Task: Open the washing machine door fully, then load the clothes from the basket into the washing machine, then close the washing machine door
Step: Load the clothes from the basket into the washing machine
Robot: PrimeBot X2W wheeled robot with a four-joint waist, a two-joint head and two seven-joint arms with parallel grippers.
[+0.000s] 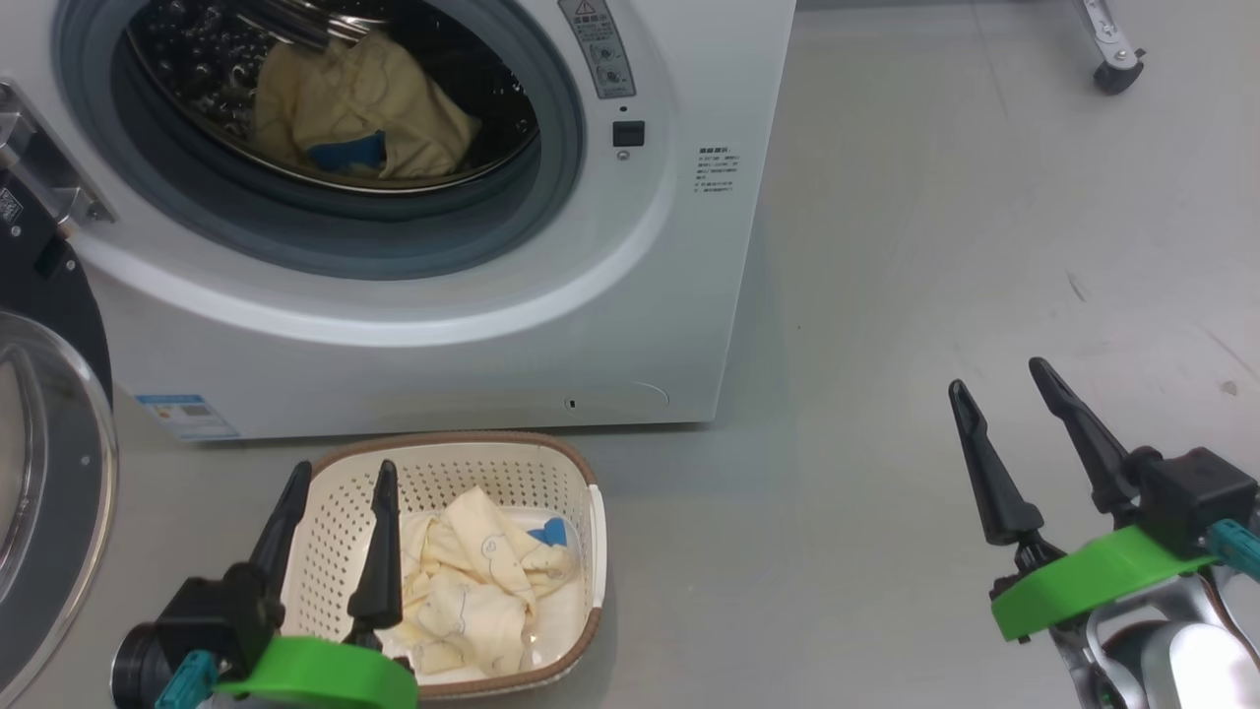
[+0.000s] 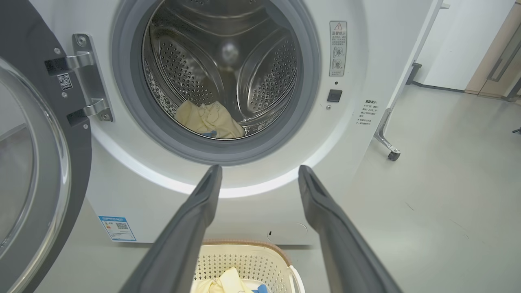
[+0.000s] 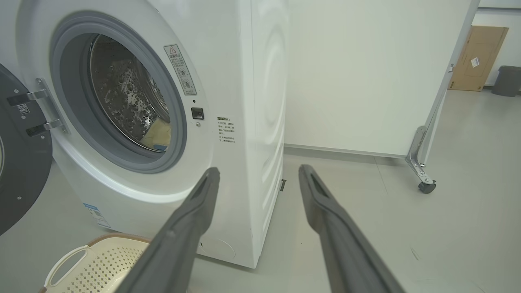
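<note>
Clothes [image 1: 474,583] in basket [image 1: 463,480]: head view plainest.

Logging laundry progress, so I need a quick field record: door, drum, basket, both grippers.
door: large round glossy black door swung open at left of white front-loading washing machine
drum: perforated steel drum holds a cream-yellow garment
basket: cream perforated plastic basket on grey floor, holds cream-yellow clothes
left gripper: jaws open, empty, over basket's left side
right gripper: jaws open, empty, over floor

The floor [image 1: 935,246] is smooth and pale grey, with a few small dark marks. In the right wrist view, a white wall panel [image 3: 366,73] stands at 1 o'clock. Its little wheel [image 3: 426,187] is at 3 o'clock. A brown board [image 3: 476,57] and a grey bin [image 3: 506,80] sit at 2 o'clock.
</note>
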